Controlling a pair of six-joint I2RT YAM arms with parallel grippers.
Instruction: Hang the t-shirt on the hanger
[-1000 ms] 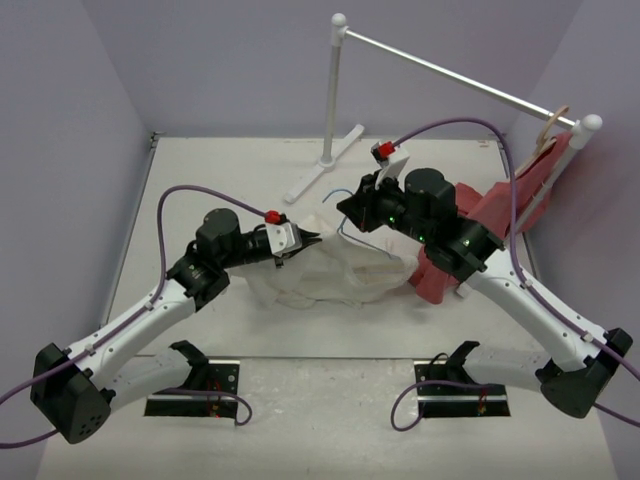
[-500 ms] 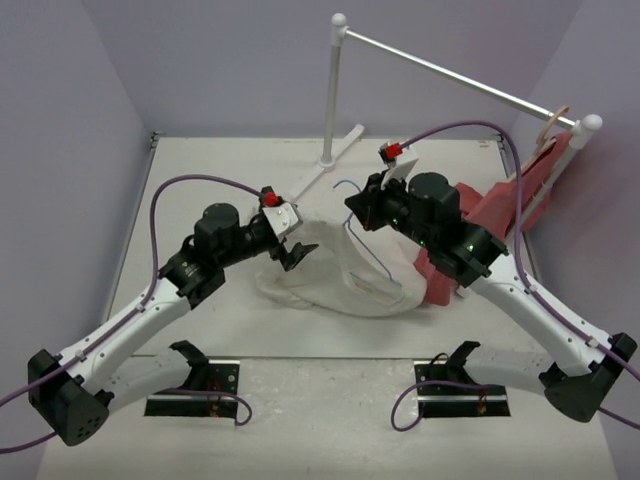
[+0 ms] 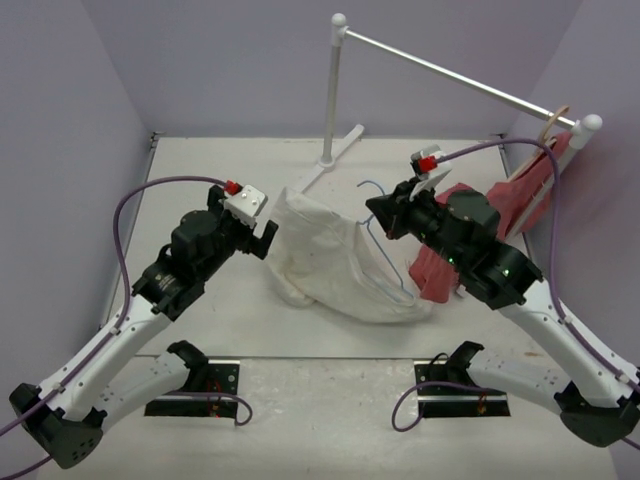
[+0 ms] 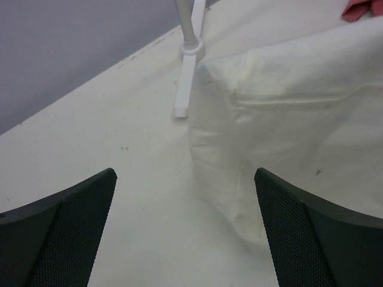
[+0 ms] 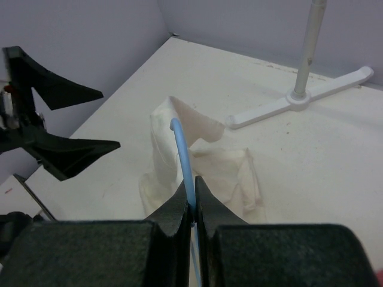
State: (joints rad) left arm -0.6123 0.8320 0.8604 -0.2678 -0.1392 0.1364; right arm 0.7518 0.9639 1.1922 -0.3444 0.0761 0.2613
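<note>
The white t-shirt lies crumpled on the table between the arms, its right part draped over the hanger. The hanger, thin light-blue wire, rises out of the cloth with its small hook up by my right gripper. In the right wrist view that gripper is shut on the hanger's blue wire, above the t-shirt. My left gripper hovers just left of the shirt, open and holding nothing. Its wrist view shows the gripper spread wide, the t-shirt ahead and to the right.
A white clothes rack stands at the back, with its post and its foot just behind the shirt. A red garment hangs on a tan wooden hanger at the rail's right end and trails down behind my right arm. Purple walls enclose the table.
</note>
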